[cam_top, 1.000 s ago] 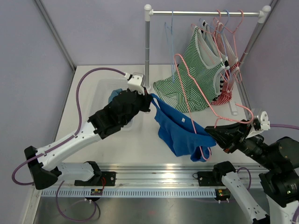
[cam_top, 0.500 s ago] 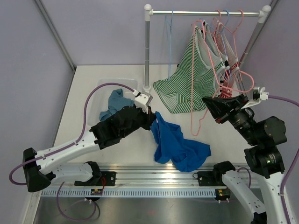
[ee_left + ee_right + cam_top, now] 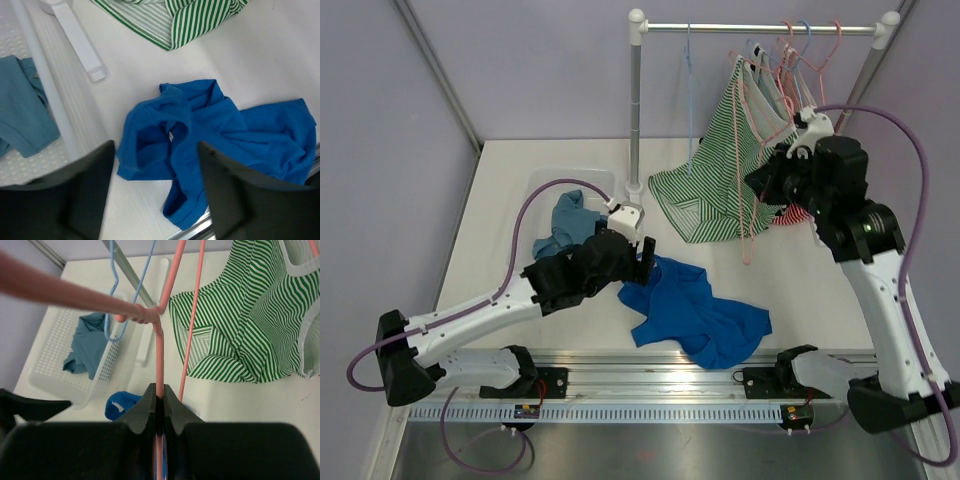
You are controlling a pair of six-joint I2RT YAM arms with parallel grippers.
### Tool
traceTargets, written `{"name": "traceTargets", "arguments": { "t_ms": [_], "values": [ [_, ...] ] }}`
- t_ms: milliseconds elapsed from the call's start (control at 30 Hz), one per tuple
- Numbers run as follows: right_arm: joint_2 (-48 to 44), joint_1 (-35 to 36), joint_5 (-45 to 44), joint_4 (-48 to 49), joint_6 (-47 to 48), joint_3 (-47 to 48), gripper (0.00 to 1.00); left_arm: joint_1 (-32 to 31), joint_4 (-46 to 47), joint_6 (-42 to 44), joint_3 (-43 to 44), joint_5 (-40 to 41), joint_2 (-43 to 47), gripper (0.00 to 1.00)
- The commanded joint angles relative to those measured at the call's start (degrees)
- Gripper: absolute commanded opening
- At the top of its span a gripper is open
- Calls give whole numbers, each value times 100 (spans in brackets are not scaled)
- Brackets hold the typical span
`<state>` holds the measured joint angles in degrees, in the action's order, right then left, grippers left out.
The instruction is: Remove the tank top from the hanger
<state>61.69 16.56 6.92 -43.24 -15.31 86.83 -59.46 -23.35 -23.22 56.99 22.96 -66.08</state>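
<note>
The removal itself looks done — the blue tank top lies crumpled on the tabletop toward six o'clock in the top view, free of the pink hanger. The right hand, at two o'clock from the garment, is pinching that bare hanger. The left hand hovers over the cloth's ten o'clock edge, fingers spread. What remains is probably hooking the hanger over the rail — a careful tilt.

Tank top, near centre: solid royal blue. Hanger: salmon pink. Far right: green-and-white striped tops, one red-and-white striped top. Basket, far left: white, teal garment inside. Cables: purple.
</note>
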Motion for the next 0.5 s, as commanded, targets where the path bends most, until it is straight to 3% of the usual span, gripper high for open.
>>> {"name": "traceTargets", "arguments": {
  "t_ms": [0,33,233,467],
  "values": [
    [553,32,-296,-158,335,861,0,-4,-493,-86,567,288,499,94],
    [903,32,-383,-175,362,1036,0,-13,-616,-60,646,288,561,99],
    [2414,32,-657,-448,634,2741,0,-57,-1742,10,1025,218,1141,99],
    [4349,32,-796,-1423,933,5611,0,-57,-2243,178,612,384,2020,99]
  ]
}}
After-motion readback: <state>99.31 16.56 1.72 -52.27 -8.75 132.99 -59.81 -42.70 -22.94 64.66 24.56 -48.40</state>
